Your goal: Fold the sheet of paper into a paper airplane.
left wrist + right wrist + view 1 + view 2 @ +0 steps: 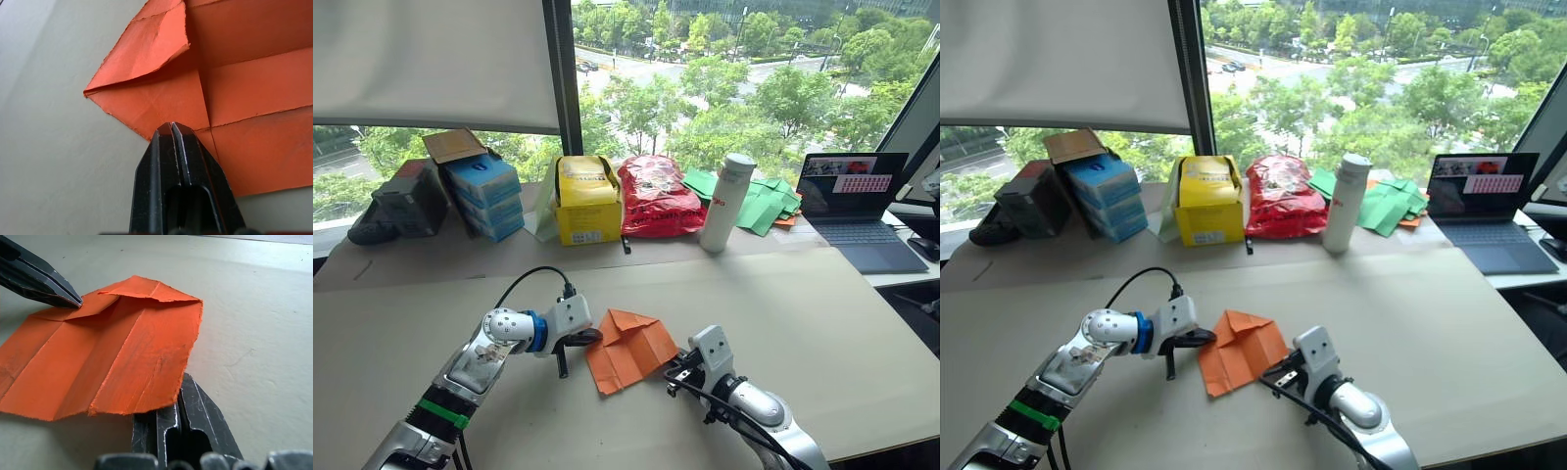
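Sheet of paper (630,349) partly raised off counter (822,323), corners folded. Left pincer (171,128) closed, tip pressing its left edge. Right wrist view: right pincer (177,407) closed under a lifted edge.

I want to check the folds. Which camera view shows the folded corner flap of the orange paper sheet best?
The left wrist view: the folded corner flap of the orange paper sheet is close, with edges and creases plain. The right wrist view shows it from low, beyond the sheet. Both eye views show the whole sheet small between the left gripper and the right gripper.
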Available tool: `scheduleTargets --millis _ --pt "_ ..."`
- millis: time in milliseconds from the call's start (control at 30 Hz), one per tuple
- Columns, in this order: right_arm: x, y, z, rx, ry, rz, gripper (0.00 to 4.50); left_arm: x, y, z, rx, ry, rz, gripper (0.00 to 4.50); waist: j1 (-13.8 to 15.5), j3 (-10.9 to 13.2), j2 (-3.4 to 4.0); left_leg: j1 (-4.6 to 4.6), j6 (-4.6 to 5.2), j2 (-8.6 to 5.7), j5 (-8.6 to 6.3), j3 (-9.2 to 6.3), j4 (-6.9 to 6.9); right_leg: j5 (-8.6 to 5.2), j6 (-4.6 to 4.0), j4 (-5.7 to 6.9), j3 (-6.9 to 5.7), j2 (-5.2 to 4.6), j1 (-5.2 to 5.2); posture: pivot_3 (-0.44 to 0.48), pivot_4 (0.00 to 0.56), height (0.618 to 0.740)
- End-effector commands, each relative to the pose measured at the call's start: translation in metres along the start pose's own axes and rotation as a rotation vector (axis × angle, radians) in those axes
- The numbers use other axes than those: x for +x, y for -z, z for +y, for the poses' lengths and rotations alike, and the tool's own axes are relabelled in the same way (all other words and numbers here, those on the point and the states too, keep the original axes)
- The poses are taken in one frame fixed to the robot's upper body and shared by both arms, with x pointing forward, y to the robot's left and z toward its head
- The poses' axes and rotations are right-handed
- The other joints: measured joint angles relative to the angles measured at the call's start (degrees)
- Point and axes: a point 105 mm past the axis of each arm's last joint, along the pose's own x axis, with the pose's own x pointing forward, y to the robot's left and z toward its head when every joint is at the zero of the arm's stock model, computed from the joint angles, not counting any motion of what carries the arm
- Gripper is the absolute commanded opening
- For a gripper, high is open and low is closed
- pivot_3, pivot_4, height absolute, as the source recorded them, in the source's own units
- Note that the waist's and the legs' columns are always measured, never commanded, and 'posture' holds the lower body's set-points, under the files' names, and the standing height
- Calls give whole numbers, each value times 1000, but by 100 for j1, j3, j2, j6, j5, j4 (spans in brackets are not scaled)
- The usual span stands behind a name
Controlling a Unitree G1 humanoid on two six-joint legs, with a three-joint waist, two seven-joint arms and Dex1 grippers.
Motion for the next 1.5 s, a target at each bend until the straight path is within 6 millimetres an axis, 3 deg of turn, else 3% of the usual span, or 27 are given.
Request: scheduleTargets --millis 33,167,333,533,733,867,1200,1500 --pt "6 -20 9 -9 -62 -85 0 4 10 -7 -15 37 36 12 4 1 2 -1 0 0 0 0 0 0 0 1 1 0 -3 0 150 740" --pt "11 -35 30 -14 -174 -128 0 5 10 -7 -14 39 39 12 -1 1 2 -2 0 -1 0 1 0 0 0 1 1 0 -4 0 150 740" --pt "16 -37 51 -45 -293 -109 0 5 6 -5 -14 36 29 12 3 1 2 -2 1 -1 0 1 0 0 0 1 -1 0 -4 0 150 740" --pt "23 -32 48 -77 -308 -74 0 8 -4 -2 2 47 2 12 6 1 1 -4 -6 -4 4 1 1 0 0 2 -6 3 -5 0 150 740" --pt "29 -30 45 -90 -314 -62 0 24 -18 -8 1 99 -54 12 5 1 1 -7 -22 -5 14 2 1 0 0 1 -5 2 -7 0 150 740" --pt "30 -31 46 -96 -322 -61 0 26 -13 -7 -28 92 -54 12 -8 1 1 -10 -24 -3 14 2 1 0 0 3 -1 1 -12 0 150 740" --pt "34 -25 56 -145 -364 -22 0 -7 7 7 -111 -21 -15 12 -128 1 1 -9 -23 1 13 1 0 0 0 9 4 2 -17 0 150 740" --pt "40 -9 62 -184 -406 66 0 -30 5 18 -149 -110 -26 12 -123 1 1 -10 -22 0 13 2 0 0 0 9 2 0 -18 0 150 740"
